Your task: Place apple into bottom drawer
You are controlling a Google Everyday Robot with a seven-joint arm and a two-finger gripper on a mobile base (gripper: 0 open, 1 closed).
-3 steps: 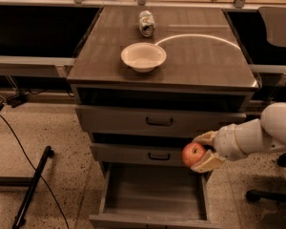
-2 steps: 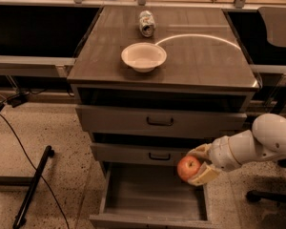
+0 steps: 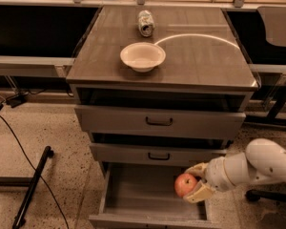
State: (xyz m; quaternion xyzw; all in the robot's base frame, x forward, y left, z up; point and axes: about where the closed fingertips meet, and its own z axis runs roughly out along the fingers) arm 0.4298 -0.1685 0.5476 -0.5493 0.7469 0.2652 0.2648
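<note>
The bottom drawer (image 3: 133, 197) is pulled open below the two upper drawers; its flat grey floor is bare. The red apple (image 3: 185, 184) with yellowish patches sits between the two cream fingers of my gripper (image 3: 192, 184), held over the right part of the open drawer, well above its floor. The white arm comes in from the right edge of the view. The gripper is shut on the apple.
A white bowl (image 3: 142, 57) and a can lying on its side (image 3: 145, 23) are on the cabinet top (image 3: 205, 61). A black cable and a stand leg (image 3: 31, 187) lie on the floor at left. A chair base (image 3: 271, 194) stands at right.
The gripper with the apple has moved down and left, from beside the middle drawer front to over the open bottom drawer.
</note>
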